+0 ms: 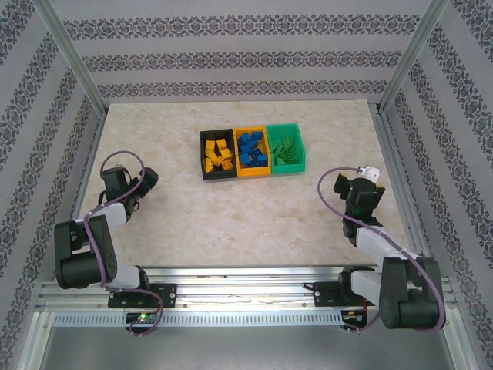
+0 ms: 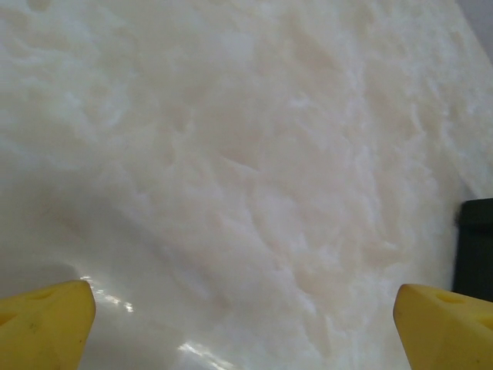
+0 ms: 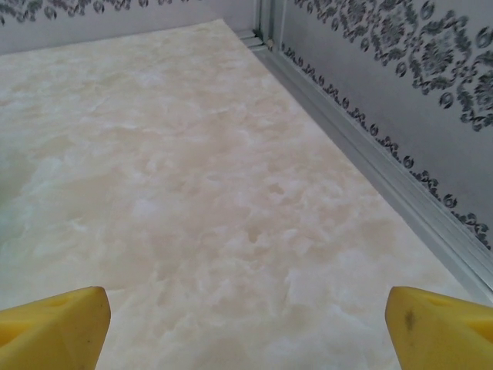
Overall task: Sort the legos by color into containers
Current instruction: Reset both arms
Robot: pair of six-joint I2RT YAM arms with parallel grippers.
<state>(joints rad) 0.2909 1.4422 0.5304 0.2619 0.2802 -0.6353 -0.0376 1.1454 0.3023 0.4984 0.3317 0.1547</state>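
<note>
Three bins stand touching in a row at about 12 o'clock on the marble-patterned table [image 1: 231, 231]. The black bin [image 1: 219, 176] on the left holds the yellow-orange bricks [image 1: 219, 154]. The orange bin [image 1: 253, 173] in the middle holds the blue bricks [image 1: 253, 149], and the green bin [image 1: 286, 168] on the right holds the green bricks [image 1: 286, 146]. Every brick I can make out lies inside a bin, one colour to each, so the sort looks finished or very nearly so.

The left gripper [image 1: 145, 185] sits low at 9 o'clock, well apart from the bins. In its wrist view the yellow fingertips [image 2: 46, 320] are spread to the frame's corners with only bare table between them. The right gripper [image 1: 353, 183] rests at 3 o'clock near the side rail, jaws just as wide and equally empty.

The main risks come from the arms rather than the bricks. The bins look light and nothing fixes them down. A wide-open gripper sweeping back toward 12 o'clock could clip a wall, shove the row or tip a bin, and the colours would then mix. The yellow-orange bricks look heaped, so a knock to the black bin could spill them first. Its corner already shows at 3 o'clock in the left wrist view. The right arm also has little room beside the rail.
</note>
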